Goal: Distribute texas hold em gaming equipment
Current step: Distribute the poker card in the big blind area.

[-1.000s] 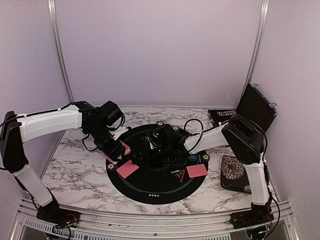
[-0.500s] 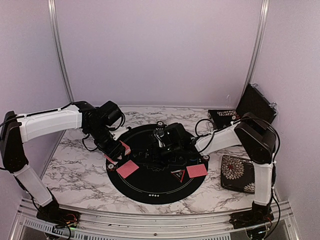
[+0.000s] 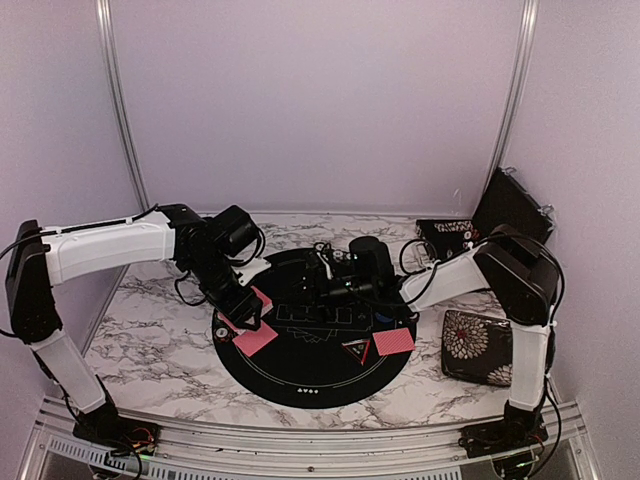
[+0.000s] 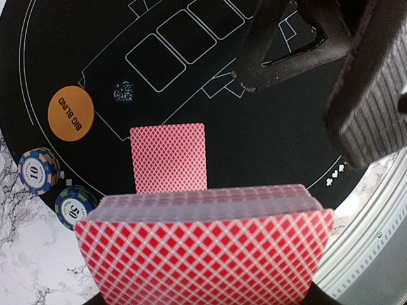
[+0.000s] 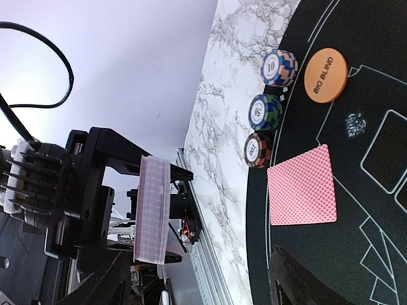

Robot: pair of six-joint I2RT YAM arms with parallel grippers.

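My left gripper [image 3: 241, 312] is shut on a deck of pink-red-backed cards [image 4: 203, 248] and holds it above the left edge of the round black mat [image 3: 300, 385]. One card [image 4: 168, 157] lies face down on the mat just nearer than the deck, and it shows in the top view [image 3: 255, 338]. Another card [image 3: 393, 341] lies at the right, beside a black triangle marker [image 3: 356, 350]. An orange Big Blind button [image 4: 70, 115] and striped chip stacks [image 4: 38, 170] sit at the mat's left rim. My right gripper [image 3: 322, 287] hovers open and empty over the mat's middle.
A black floral case [image 3: 470, 346] lies on the marble at the right. A second open case [image 3: 510, 213] leans on the back right wall, with a small patterned box [image 3: 445, 232] in front of it. The metal rail [image 3: 300, 440] runs along the near edge.
My right arm has drawn back a little to the right. My left gripper has shifted a little right and nearer with the deck.
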